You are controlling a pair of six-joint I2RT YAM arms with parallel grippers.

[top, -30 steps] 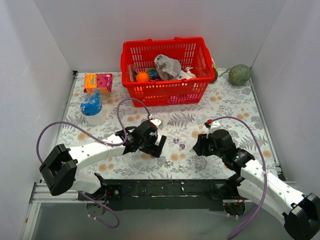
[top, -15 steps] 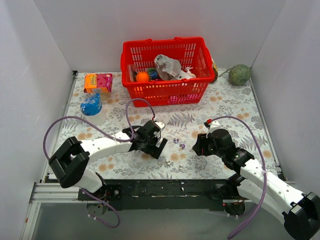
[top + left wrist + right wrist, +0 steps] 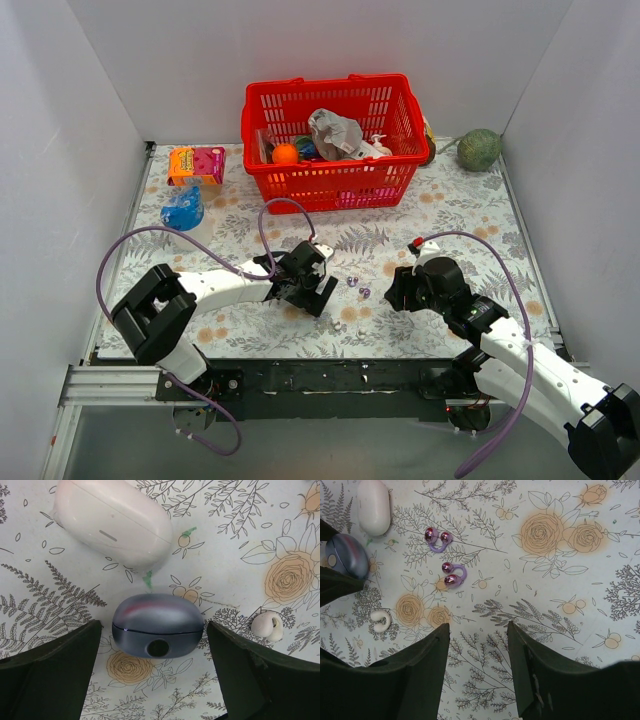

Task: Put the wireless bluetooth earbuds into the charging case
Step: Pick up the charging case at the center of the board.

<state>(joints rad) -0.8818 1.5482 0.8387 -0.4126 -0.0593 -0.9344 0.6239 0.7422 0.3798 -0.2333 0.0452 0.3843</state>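
Note:
A closed dark grey-blue charging case [image 3: 158, 625] lies on the floral cloth. My left gripper [image 3: 312, 290] is open, with one finger [image 3: 50, 670] on each side of the case and not touching it. A closed white case [image 3: 112, 517] lies just beyond it. A pale whitish earbud piece [image 3: 267, 626] lies to the right. In the right wrist view I see two glossy purple earbuds [image 3: 438, 539] [image 3: 452, 573], the whitish piece [image 3: 381, 621], the dark case [image 3: 347, 555] and the white case [image 3: 374, 512]. My right gripper [image 3: 393, 293] is open and empty, right of the purple earbuds [image 3: 358, 287].
A red basket [image 3: 330, 182] full of items stands at the back centre. An orange and pink box [image 3: 195, 163] and a blue-topped cup [image 3: 183, 213] are at the back left. A green ball [image 3: 479, 150] sits at the back right. White walls enclose the table.
The left arm's elbow has swung in to the right, and its gripper has moved down towards the table. The right arm has not moved.

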